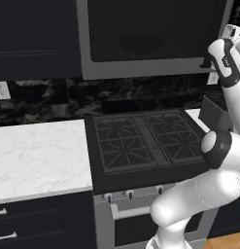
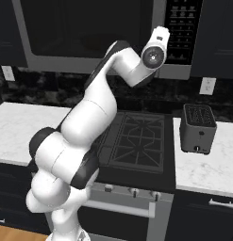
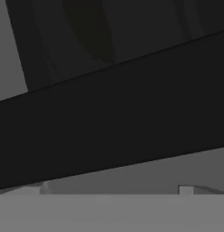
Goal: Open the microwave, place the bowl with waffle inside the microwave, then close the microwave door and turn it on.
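Observation:
The microwave [image 1: 141, 29] hangs above the stove with its door [image 2: 89, 33] shut, dark glass in a grey frame. My arm reaches up to the door's right edge, beside the black button panel [image 2: 183, 28]. There my gripper [image 1: 208, 62] is pressed close to the front. In the hand view the long black handle bar [image 3: 113, 118] crosses the picture very near, with dark glass behind it. The jaws stand open with the handle just ahead, and I see no grip on it. The bowl and the waffle are out of view.
A black gas stove [image 1: 141, 141] lies below the microwave. White marble counter [image 1: 39, 151] runs to its left. A grey slotted toaster [image 2: 199, 128] stands on the counter to the right. Dark cabinets flank the microwave, and drawers sit under the counters.

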